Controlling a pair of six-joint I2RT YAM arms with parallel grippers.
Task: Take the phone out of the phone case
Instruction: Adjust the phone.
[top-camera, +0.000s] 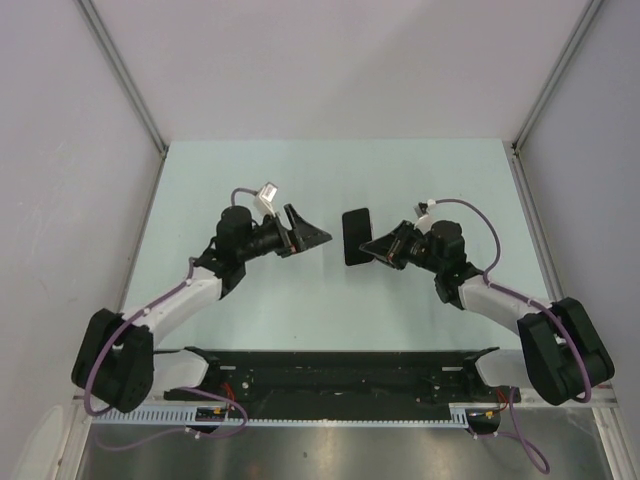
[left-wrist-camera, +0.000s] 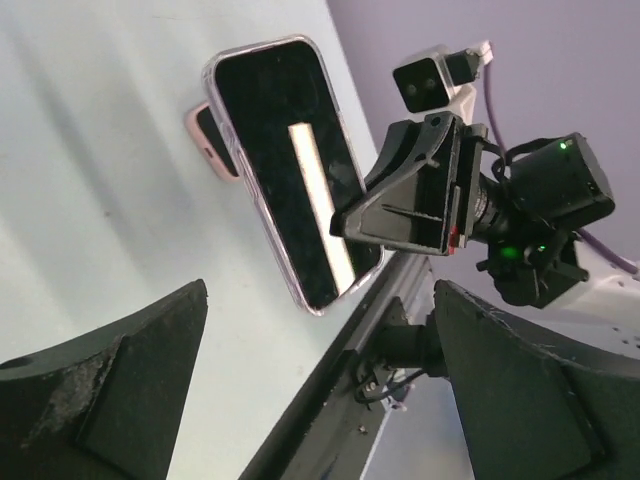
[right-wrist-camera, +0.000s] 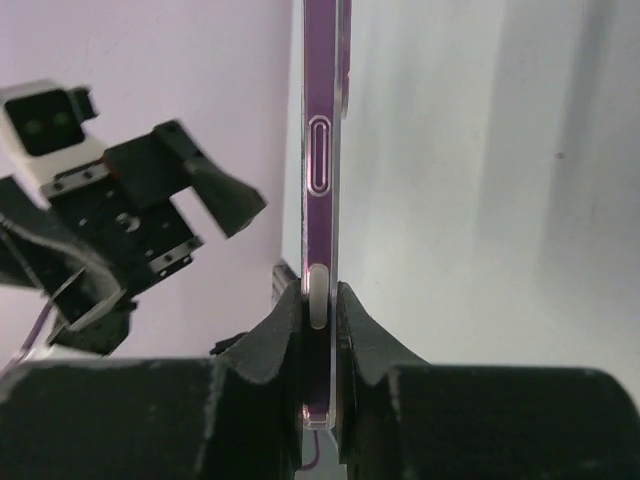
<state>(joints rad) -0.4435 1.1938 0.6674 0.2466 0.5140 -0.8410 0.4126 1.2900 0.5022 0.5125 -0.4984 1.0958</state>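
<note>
The phone (top-camera: 356, 236) has a dark screen and sits in a clear case with a pink-purple edge. My right gripper (top-camera: 379, 246) is shut on its right side and holds it above the table. In the right wrist view the phone (right-wrist-camera: 322, 150) stands edge-on between the pads (right-wrist-camera: 285, 325). In the left wrist view the phone (left-wrist-camera: 290, 165) faces my left gripper, with the case rim (left-wrist-camera: 228, 160) around the screen. My left gripper (top-camera: 308, 234) is open and empty, a short way left of the phone, with its fingers (left-wrist-camera: 110, 390) spread wide.
The pale green table (top-camera: 330, 180) is walled by white panels on three sides. A black rail (top-camera: 340, 372) runs along the near edge between the arm bases.
</note>
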